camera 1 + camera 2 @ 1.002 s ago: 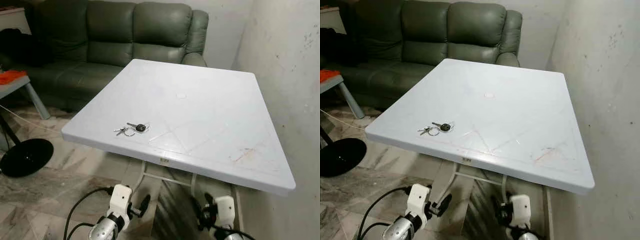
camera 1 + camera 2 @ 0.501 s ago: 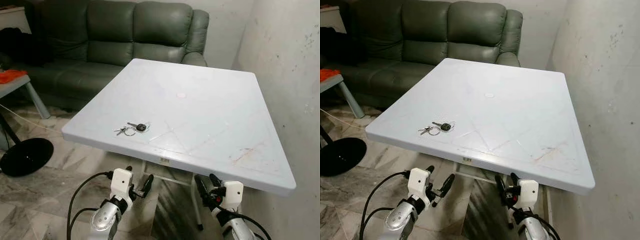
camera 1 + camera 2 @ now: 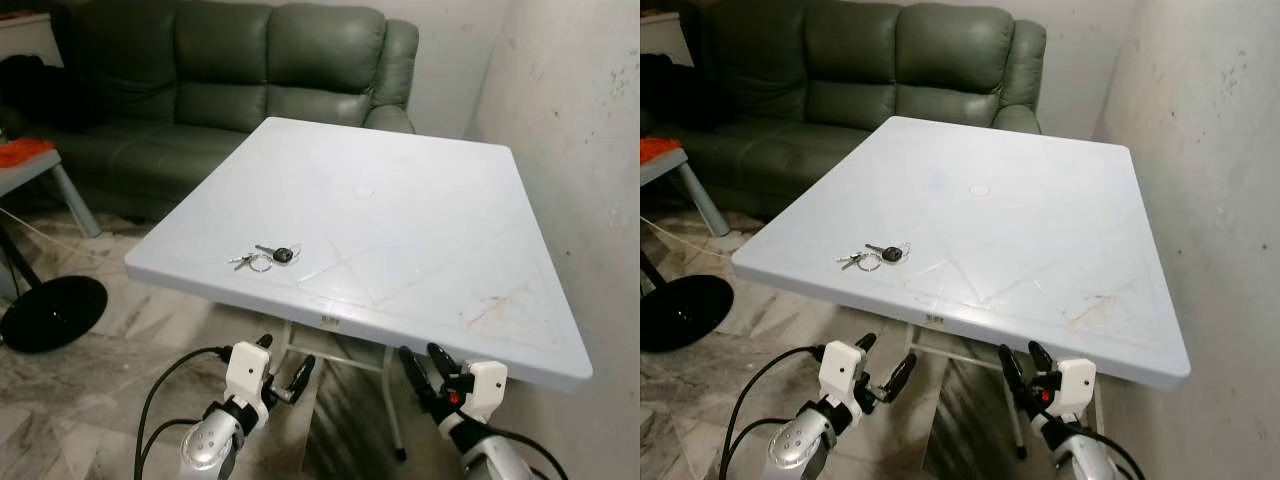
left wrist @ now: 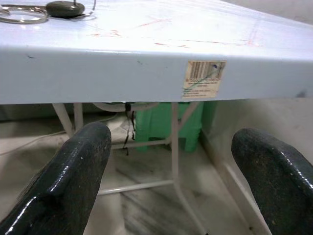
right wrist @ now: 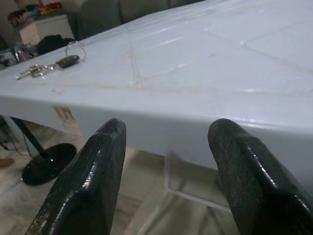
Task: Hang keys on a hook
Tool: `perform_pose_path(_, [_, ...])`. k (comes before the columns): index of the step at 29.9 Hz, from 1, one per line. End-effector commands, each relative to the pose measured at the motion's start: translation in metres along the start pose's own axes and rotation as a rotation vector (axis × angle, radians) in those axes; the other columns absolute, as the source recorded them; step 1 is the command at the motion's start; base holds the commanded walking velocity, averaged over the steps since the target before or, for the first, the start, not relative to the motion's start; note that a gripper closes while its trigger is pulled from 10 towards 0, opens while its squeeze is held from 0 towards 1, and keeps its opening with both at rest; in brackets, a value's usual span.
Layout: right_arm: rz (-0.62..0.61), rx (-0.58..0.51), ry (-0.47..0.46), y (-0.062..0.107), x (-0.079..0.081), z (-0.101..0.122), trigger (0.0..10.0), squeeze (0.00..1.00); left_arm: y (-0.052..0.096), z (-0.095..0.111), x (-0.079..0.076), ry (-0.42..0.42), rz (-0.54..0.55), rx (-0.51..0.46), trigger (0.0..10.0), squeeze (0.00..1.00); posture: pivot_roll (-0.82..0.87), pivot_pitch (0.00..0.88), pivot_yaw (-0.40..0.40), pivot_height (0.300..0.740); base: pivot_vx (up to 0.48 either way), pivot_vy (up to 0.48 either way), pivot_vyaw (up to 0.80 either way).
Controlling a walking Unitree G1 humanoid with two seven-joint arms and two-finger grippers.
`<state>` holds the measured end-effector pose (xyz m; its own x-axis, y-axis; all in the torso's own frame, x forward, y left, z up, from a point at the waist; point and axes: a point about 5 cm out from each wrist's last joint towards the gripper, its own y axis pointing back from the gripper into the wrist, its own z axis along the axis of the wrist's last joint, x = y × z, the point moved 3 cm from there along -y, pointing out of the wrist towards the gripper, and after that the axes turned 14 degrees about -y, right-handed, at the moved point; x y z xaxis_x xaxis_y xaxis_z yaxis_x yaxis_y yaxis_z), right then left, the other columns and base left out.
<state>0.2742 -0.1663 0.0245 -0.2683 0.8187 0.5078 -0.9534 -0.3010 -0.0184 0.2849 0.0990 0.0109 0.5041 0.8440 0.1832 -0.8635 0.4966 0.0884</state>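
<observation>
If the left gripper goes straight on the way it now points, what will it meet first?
Probably the front edge of the white table: the left gripper, jaws open, points just below it, so it might instead pass under toward the table legs. Depth is unclear.

Silver arms, white wrists, black cables

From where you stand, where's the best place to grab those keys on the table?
Probably the black fob: it is the thickest part of the keys, which lie flat near the table edge nearest you. Come straight down from above with the left claw, open and closer than the right claw.
</observation>
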Motion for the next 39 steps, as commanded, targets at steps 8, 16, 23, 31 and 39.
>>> perform_pose_path(8, [0.026, -0.085, -0.097, -0.010, 0.012, 0.017, 10.0, 0.00, -0.004, 0.021, 0.009, 0.015, 0.027, -0.089, 10.0, 0.00, -0.03, 0.000, -0.026, 0.740, 0.000, 0.000, 0.00])
perform_pose_path(16, [0.037, -0.096, -0.092, -0.015, 0.024, 0.022, 10.0, 0.00, -0.005, 0.035, 0.022, 0.071, 0.101, -0.130, 10.0, 0.00, -0.03, 0.000, -0.025, 0.740, 0.000, 0.000, 0.00])
perform_pose_path(23, [-0.068, -0.144, 0.044, -0.019, 0.023, 0.037, 10.0, 0.00, 0.003, 0.046, 0.047, 0.098, 0.277, -0.135, 10.0, 0.00, -0.02, 0.000, -0.027, 0.740, 0.000, 0.000, 0.00])
perform_pose_path(31, [-0.118, -0.174, 0.151, -0.017, 0.023, 0.051, 10.0, 0.00, 0.010, 0.053, 0.060, 0.109, 0.352, -0.150, 10.0, 0.00, -0.03, 0.000, -0.032, 0.740, 0.000, 0.000, 0.00])
perform_pose_path(39, [-0.168, -0.161, 0.241, -0.011, 0.022, 0.052, 10.0, 0.00, 0.015, 0.054, 0.065, 0.135, 0.398, -0.132, 10.0, 0.00, -0.03, 0.000, -0.038, 0.740, 0.000, 0.000, 0.00])
